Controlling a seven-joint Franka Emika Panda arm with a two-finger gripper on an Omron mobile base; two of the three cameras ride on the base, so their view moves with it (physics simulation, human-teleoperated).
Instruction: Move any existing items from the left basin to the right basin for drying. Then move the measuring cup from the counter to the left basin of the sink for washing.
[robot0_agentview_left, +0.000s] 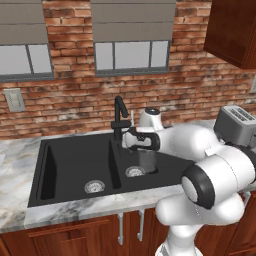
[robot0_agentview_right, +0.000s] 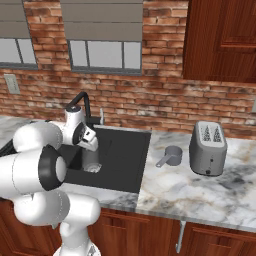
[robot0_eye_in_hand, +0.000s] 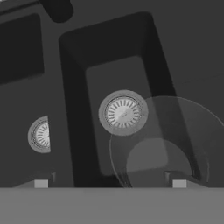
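— Hanging over the right basin (robot0_agentview_left: 145, 167) of the black double sink (robot0_agentview_left: 75, 165), the pincer (robot0_eye_in_hand: 109, 183) is open and has let go of the clear drinking glass (robot0_agentview_left: 146, 161) below it, above the drain.

— And the small grey metal measuring cup (robot0_agentview_right: 171, 156)?

— On the marble table (robot0_agentview_right: 200, 190), between the sink and the silver toaster (robot0_agentview_right: 208, 148)

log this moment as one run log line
phase: glass transfer | pincer: open, glass released | position: above right basin | left basin: bare | measuring cup: on counter by toaster
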